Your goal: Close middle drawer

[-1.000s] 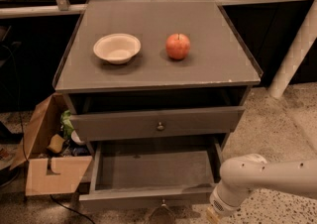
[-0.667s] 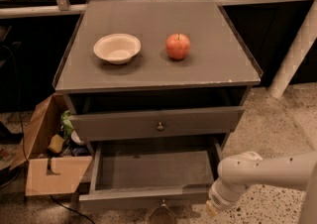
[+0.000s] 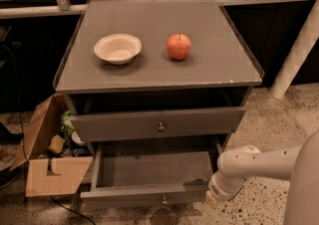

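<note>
The middle drawer (image 3: 149, 171) is grey-brown and pulled far out of the cabinet, and its inside is bare. Its low front panel (image 3: 119, 196) carries a small round knob (image 3: 163, 200) near the bottom edge of the view. My gripper (image 3: 213, 198) is at the end of the white arm (image 3: 259, 163), which comes in from the lower right. It is right at the right front corner of this drawer, at the height of the front panel. Whether it touches the panel I cannot tell.
The top drawer (image 3: 119, 125), with a taller front and a knob (image 3: 161, 127), stands slightly open above. A white bowl (image 3: 117, 48) and a red apple (image 3: 179, 46) sit on the cabinet top (image 3: 224, 64). An open cardboard box (image 3: 47, 169) is on the floor at the left. A white post (image 3: 299, 45) stands at the right.
The arm has shifted a little to the left, bringing the gripper closer to the drawer's right front corner. The drawer has slid in slightly.
</note>
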You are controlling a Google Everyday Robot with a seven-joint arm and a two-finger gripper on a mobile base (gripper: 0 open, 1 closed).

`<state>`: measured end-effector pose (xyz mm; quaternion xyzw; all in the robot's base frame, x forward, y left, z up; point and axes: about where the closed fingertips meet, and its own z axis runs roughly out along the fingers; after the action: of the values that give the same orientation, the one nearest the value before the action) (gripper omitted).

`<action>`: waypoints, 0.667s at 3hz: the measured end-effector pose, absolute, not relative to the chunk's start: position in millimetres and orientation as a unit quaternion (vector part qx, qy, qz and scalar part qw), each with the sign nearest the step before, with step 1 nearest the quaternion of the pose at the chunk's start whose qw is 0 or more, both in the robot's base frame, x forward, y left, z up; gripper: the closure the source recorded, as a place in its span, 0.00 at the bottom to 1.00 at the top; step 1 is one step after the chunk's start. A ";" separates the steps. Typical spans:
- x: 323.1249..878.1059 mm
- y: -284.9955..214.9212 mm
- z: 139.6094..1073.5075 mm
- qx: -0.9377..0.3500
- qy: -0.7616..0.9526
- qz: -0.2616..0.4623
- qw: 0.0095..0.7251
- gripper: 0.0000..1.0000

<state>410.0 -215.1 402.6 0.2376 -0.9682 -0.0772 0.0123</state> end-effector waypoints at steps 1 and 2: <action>426.9 -213.8 399.1 0.232 -0.970 -0.072 0.005 1.00; 447.8 -209.2 400.5 0.234 -0.970 -0.069 -0.005 1.00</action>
<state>447.8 -209.2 400.5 0.2337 -0.9698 -0.0692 -0.0048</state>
